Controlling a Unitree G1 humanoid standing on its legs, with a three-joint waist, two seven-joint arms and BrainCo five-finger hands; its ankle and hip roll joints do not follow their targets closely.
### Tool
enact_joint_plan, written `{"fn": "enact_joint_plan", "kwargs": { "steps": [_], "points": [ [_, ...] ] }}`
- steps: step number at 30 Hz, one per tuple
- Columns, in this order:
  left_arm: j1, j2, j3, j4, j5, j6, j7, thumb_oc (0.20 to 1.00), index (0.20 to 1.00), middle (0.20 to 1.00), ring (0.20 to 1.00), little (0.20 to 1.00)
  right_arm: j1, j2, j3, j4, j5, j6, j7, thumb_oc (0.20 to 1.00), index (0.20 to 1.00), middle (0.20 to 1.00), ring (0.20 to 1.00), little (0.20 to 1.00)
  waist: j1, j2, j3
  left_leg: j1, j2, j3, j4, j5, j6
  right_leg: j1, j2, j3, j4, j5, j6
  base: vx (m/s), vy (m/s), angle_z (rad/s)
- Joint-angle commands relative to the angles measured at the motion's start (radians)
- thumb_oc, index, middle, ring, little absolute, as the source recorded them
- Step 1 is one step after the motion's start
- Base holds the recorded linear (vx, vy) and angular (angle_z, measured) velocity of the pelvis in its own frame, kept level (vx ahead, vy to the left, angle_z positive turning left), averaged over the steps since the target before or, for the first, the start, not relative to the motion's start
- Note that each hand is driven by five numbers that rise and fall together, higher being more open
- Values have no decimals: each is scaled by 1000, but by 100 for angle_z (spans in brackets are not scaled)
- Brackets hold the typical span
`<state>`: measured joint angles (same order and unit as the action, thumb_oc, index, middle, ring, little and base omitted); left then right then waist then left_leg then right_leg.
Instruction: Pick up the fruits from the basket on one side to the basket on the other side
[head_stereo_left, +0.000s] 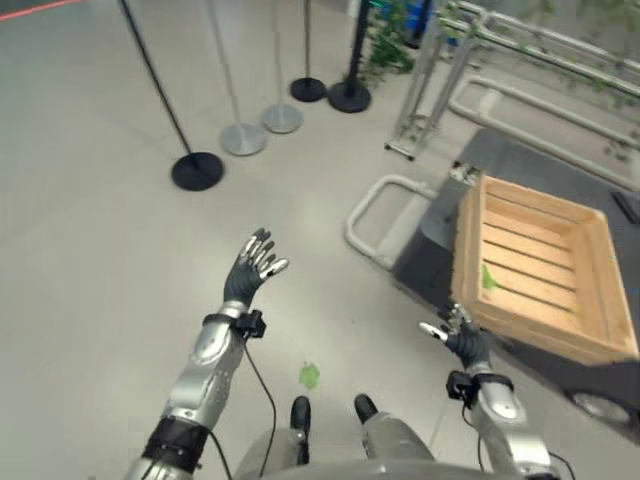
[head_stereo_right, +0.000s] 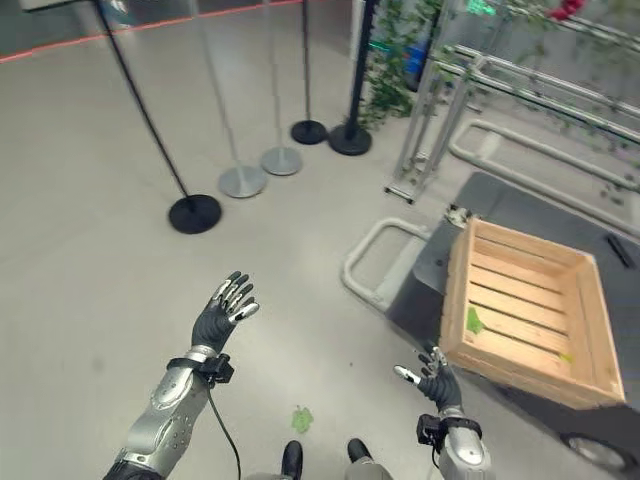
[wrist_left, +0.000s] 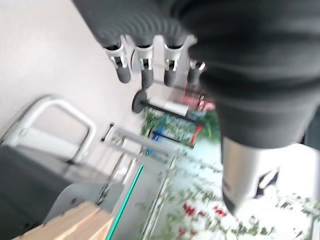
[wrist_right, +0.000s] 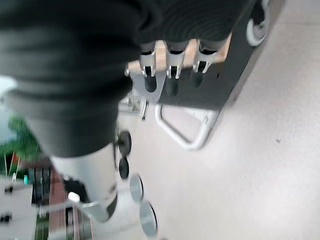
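Crate (head_stereo_left: 540, 265) of pale wood sits on a dark cart (head_stereo_left: 440, 240) to the right, a green leaf (head_stereo_left: 489, 278) on its slats. Right hand (head_stereo_left: 462, 335), fingers spread and holding nothing, hovers just beside its near corner. Left hand (head_stereo_left: 255, 262), fingers straight and empty, is raised over bare floor (head_stereo_left: 90, 260), well apart.

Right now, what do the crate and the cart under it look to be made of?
The crate looks like pale unfinished wood: slatted floor and plank sides with visible seams. The cart seems to have a dark matte deck, material unclear, with a pale, probably metal, tubular handle. Both hands are open, holding nothing.
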<state>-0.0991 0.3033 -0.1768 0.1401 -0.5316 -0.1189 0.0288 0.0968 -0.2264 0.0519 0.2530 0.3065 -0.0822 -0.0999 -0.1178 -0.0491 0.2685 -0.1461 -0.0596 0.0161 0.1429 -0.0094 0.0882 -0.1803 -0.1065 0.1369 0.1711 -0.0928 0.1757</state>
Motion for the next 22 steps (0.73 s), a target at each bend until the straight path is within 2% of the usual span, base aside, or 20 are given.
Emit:
{"fn": "enact_joint_plan", "kwargs": {
  "steps": [1, 2, 3, 4, 5, 6, 7, 8, 10, 12, 13, 15, 16, 18, 19, 20, 21, 22],
  "points": [
    [-13, -4, 14, -25, 33, -57, 19, 1000, 1000, 1000, 1000, 1000, -43, -48, -45, -14, -6, -56, -35, 1000, 1000, 1000, 1000, 1000, 30, 31, -30, 73, 138, -105, -91, -75, -143, 83, -59, -178, 27, -17, -6, -102, 29, -90],
    [-11, -7, 16, -17, 25, -55, 24, 1000, 1000, 1000, 1000, 1000, -49, -49, -42, -11, -9, -55, -36, 1000, 1000, 1000, 1000, 1000, 39, 34, -37, 71, 145, -90, -95, -71, -146, 93, -76, -224, 23, -13, -10, -126, 14, -74],
    [-10, -12, 16, 7, 19, -47, 39, 1000, 1000, 1000, 1000, 1000, -56, -45, -40, -1, -13, -54, -48, 1000, 1000, 1000, 1000, 1000, 58, 37, -37, 74, 161, -56, -92, -70, -153, 112, -118, -305, 38, -11, -14, -138, 16, -102],
    [-3, -16, 18, 21, 15, -39, 35, 1000, 1000, 1000, 1000, 1000, -58, -47, -40, 11, -15, -49, -46, 1000, 1000, 1000, 1000, 1000, 67, 40, -42, 71, 170, -36, -92, -67, -157, 126, -138, -349, 40, -11, -17, -182, -28, -81],
    [10, -25, 21, 57, -15, -29, 29, 1000, 1000, 1000, 1000, 1000, -61, -50, -37, 25, -23, -38, -43, 1000, 1000, 1000, 1000, 1000, 65, 36, -52, 70, 177, 0, -81, -66, -165, 136, -137, -359, 56, -8, -3, -127, -24, -113],
    [10, -25, 21, 59, -15, -30, 28, 1000, 1000, 1000, 1000, 1000, -61, -50, -37, 24, -23, -38, -43, 1000, 1000, 1000, 1000, 1000, 69, 35, -51, 72, 177, 4, -81, -67, -165, 135, -138, -355, 59, -9, -2, -121, -52, -89],
    [12, -23, 18, 77, -8, -22, 27, 1000, 1000, 1000, 1000, 1000, -55, -49, -38, 30, -24, -34, -36, 1000, 1000, 1000, 1000, 1000, 66, 25, -56, 67, 172, 18, -66, -70, -162, 149, -111, -327, 62, -30, -2, -91, -102, -86],
    [18, -37, 17, 93, -24, -21, 25, 1000, 1000, 1000, 1000, 1000, -54, -45, -40, 40, -29, -28, -40, 1000, 1000, 1000, 1000, 1000, 63, 22, -63, 59, 168, 29, -57, -74, -169, 176, -108, -313, -16, -45, -7, -100, -154, -48],
    [19, -50, 28, 122, -46, -25, 26, 1000, 1000, 1000, 1000, 1000, -55, -54, -31, 56, -42, -18, -40, 1000, 1000, 1000, 1000, 1000, 63, 24, -64, 51, 181, 46, -25, -71, -183, 200, -122, -307, -82, -21, -6, -85, -214, -52],
    [30, -57, 36, 161, -51, -24, 26, 1000, 1000, 1000, 1000, 1000, -57, -62, -22, 99, -48, -14, -38, 1000, 1000, 1000, 1000, 1000, 59, 28, -71, 47, 204, 59, 4, -72, -196, 210, -101, -291, -114, -23, -13, -57, -290, -54],
    [44, -62, 43, 201, -34, -20, 27, 1000, 1000, 1000, 1000, 1000, -50, -76, -12, 137, -62, -8, -35, 1000, 1000, 1000, 1000, 1000, 54, 38, -73, 52, 229, 64, 13, -60, -209, 235, -66, -287, -145, -39, -34, -18, -251, -19],
    [47, -73, 41, 244, -41, -19, 24, 1000, 1000, 1000, 1000, 1000, -54, -79, -4, 182, -49, -9, -35, 1000, 1000, 1000, 1000, 1000, 51, 43, -65, 50, 236, 63, 40, -65, -213, 248, -51, -284, -156, -46, -47, -32, -221, -25],
    [42, -89, 34, 355, -33, -5, 24, 1000, 1000, 1000, 1000, 1000, -73, -86, 23, 291, -38, -2, -34, 1000, 1000, 1000, 1000, 1000, 50, 50, -51, 44, 243, 51, 84, -60, -221, 269, -25, -284, -173, -60, -69, -52, -207, -29],
    [34, -97, 24, 418, -15, 1, 21, 1000, 1000, 1000, 1000, 1000, -87, -91, 40, 359, -42, 1, -31, 1000, 1000, 1000, 1000, 1000, 51, 52, -39, 40, 247, 40, 107, -52, -226, 281, -11, -285, -183, -64, -80, -58, -159, -26],
    [26, -112, 19, 480, -26, 8, 14, 1000, 1000, 1000, 1000, 1000, -101, -96, 48, 418, -39, 4, -33, 1000, 1000, 1000, 1000, 1000, 51, 54, -27, 34, 246, 28, 122, -44, -231, 296, -5, -289, -192, -67, -87, -131, -216, -14],
    [-18, -136, 4, 645, -9, 22, 10, 1000, 1000, 1000, 1000, 1000, -146, -95, 72, 553, -41, 18, -34, 1000, 1000, 1000, 1000, 1000, 67, 46, -16, 8, 171, -31, 136, -50, -227, 299, -3, -285, -200, -59, -95, -99, -141, 3],
    [-21, -137, 5, 648, -9, 20, 9, 1000, 1000, 1000, 1000, 1000, -149, -96, 72, 555, -40, 16, -34, 1000, 1000, 1000, 1000, 1000, 64, 46, -15, 6, 169, -34, 138, -52, -226, 300, -4, -288, -200, -61, -95, -87, -140, 16],
    [-43, -147, 7, 750, 2, 34, 7, 1000, 1000, 1000, 1000, 1000, -170, -85, 83, 643, -35, 28, -24, 1000, 1000, 1000, 1000, 1000, 69, 43, -17, 7, 134, -56, 124, -66, -220, 299, 2, -283, -197, -58, -94, -9, -68, 20]
  ]
}}
